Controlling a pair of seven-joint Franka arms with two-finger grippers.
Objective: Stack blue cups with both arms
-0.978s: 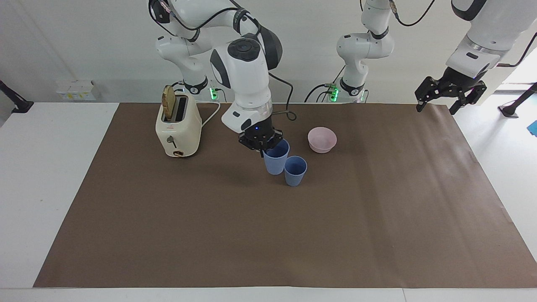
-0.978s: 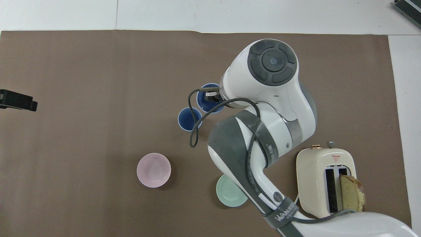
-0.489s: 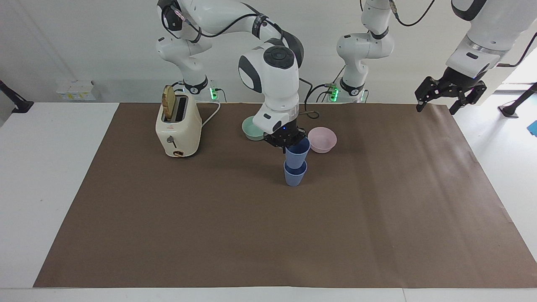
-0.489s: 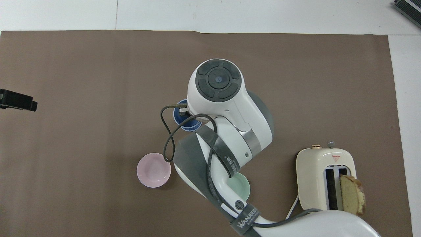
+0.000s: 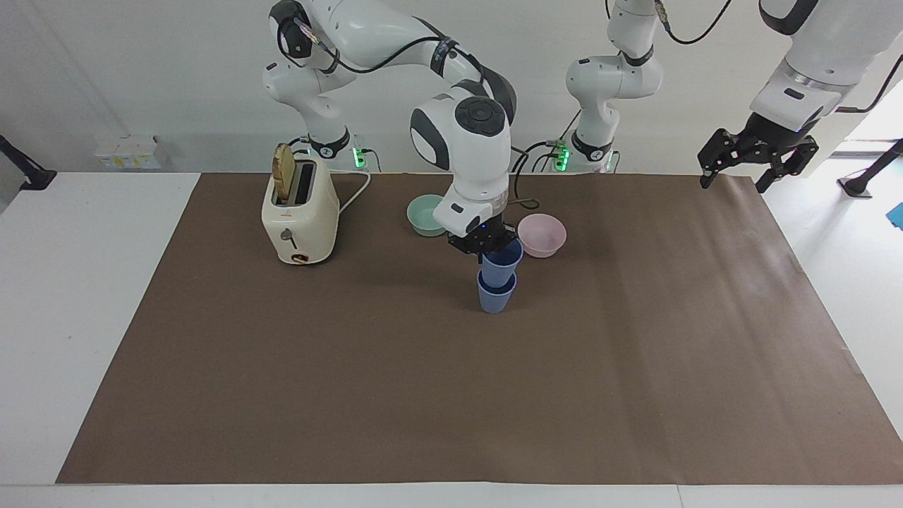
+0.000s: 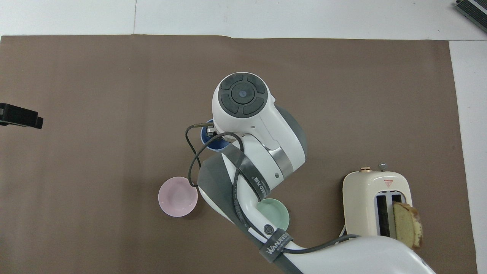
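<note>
Two blue cups stand one in the other on the brown mat. The lower blue cup (image 5: 497,298) stands on the mat. The upper blue cup (image 5: 502,263) sits partly inside it. My right gripper (image 5: 487,244) is shut on the upper cup's rim. In the overhead view the right arm covers most of the cups, and only a part of the blue rim (image 6: 207,138) shows. My left gripper (image 5: 756,159) waits open and empty, raised over the mat's corner at the left arm's end; it also shows in the overhead view (image 6: 21,116).
A pink bowl (image 5: 542,234) and a teal bowl (image 5: 425,214) sit nearer to the robots than the cups. A cream toaster (image 5: 300,212) with a bread slice in it stands toward the right arm's end.
My right gripper carried its blue cup from beside the other cup to over it, then lowered it a little into that cup. The left arm has not moved.
</note>
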